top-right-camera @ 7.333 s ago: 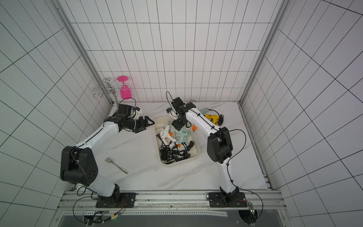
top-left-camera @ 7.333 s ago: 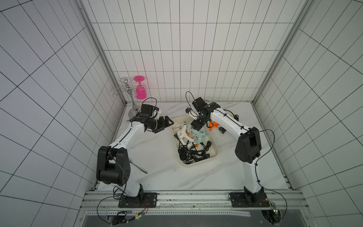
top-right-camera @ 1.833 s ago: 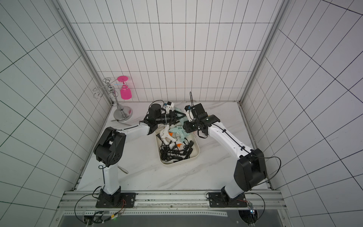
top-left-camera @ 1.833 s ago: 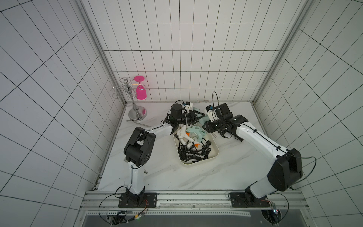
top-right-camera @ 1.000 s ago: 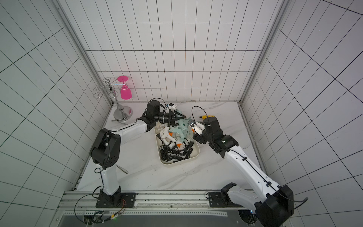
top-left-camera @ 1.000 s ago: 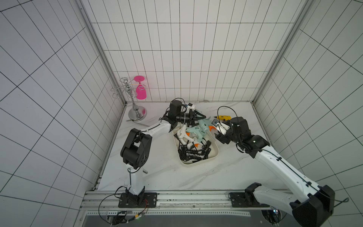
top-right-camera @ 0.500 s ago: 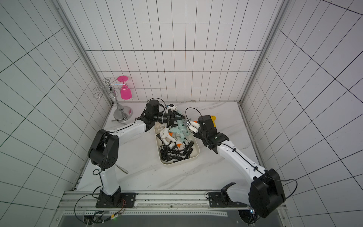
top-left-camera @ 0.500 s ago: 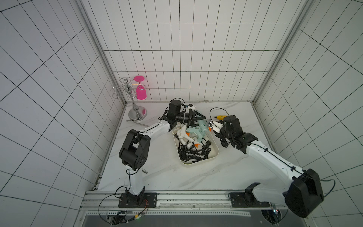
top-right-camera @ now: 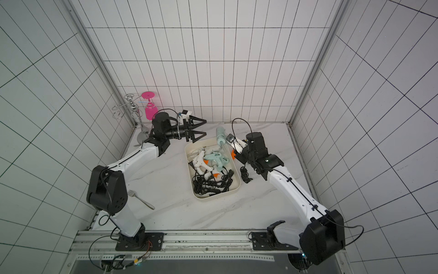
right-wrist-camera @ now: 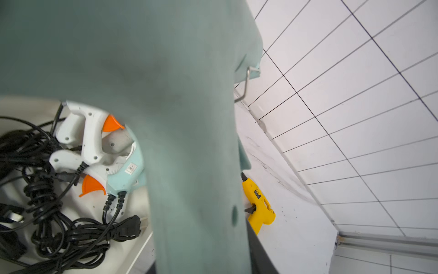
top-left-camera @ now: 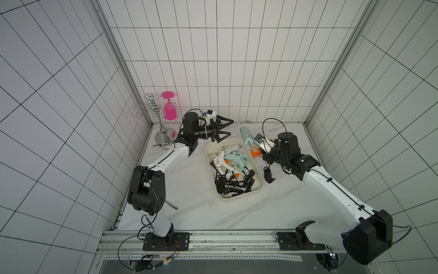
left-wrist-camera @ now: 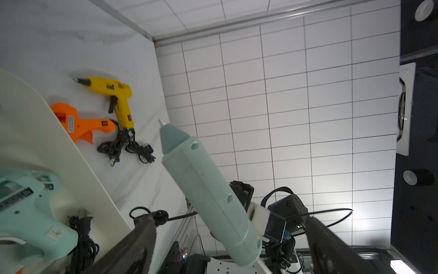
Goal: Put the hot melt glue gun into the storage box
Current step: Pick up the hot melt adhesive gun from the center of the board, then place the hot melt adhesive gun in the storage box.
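Presently: teal glue gun (top-left-camera: 245, 135), raised off the table over the far right corner of the storage box (top-left-camera: 237, 198), clamped in the right tool (top-left-camera: 257, 141). Left tool (top-left-camera: 231, 128) is by the box's far left corner, its fingers (left-wrist-camera: 139, 246) spread wide to the left of the gun and touching nothing. Storage box sits mid-table and holds white glue guns (top-left-camera: 220, 161), a light-blue glue gun (top-left-camera: 237, 159) and tangled black cords (top-left-camera: 232, 185). The right wrist view is largely filled by the teal gun's body (right-wrist-camera: 189, 142), which hides the grip itself. The left wrist view shows the whole barrel, nozzle up and tilted. Yellow glue gun (left-wrist-camera: 111, 91) lies toward the table's far right corner and is plain in both wrist views; in both top views the right arm covers it. Orange glue gun (left-wrist-camera: 80, 125) lies just beside the box's right wall, with a coiled cord (top-left-camera: 267, 173) near it. Pink glass (top-left-camera: 170, 111) hangs on the wire rack (top-left-camera: 163, 137) at the far left corner. Fork (top-right-camera: 141, 200) lies near the left edge.
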Robot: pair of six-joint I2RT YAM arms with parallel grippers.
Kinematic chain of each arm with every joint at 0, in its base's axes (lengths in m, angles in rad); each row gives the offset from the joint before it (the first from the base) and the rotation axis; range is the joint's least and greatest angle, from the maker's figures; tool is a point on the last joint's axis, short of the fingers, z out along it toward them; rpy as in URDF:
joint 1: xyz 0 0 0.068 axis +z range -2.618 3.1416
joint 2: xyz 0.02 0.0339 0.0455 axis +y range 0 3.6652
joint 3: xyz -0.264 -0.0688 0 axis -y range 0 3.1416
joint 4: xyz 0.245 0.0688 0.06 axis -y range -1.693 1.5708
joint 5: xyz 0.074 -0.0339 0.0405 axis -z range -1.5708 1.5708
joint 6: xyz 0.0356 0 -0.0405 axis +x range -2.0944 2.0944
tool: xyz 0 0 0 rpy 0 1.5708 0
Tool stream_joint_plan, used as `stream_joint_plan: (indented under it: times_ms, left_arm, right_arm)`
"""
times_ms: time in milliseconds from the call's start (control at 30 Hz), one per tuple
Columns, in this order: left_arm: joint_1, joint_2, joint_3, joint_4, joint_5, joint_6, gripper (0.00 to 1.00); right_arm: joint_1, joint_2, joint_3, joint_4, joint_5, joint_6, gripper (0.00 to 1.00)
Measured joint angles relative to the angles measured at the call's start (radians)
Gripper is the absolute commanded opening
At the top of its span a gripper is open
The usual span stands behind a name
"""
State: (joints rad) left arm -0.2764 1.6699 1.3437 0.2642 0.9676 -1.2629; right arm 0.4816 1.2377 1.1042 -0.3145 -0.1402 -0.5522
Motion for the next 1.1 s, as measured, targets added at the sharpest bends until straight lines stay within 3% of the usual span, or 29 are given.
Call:
stream_joint_plan:
  times_ms: [233,567,700,1100]
  left_arm:
    - [0.142,-0.219,-0.077,-0.059,-0.142,0.170,0.99]
    - [0.187,-0.261,-0.189,-0.186,-0.233,0.309,0.99]
    - [0.194,-0.283,-0.215,-0.240,-0.255,0.354,0.99]
    - [0.204,-0.306,-0.251,-0.309,-0.286,0.428,0.99]
  right_arm:
    - [-0.096,0.027,0.198,-0.085,-0.284,0.263,0.02]
    - [-0.086,0.158,0.231,0.197,-0.618,0.716,0.00]
    - [-0.059,0.213,0.168,0.385,-0.661,0.882,0.00]
    - [0.022,0.465,-0.055,0.827,-0.690,1.199,0.00]
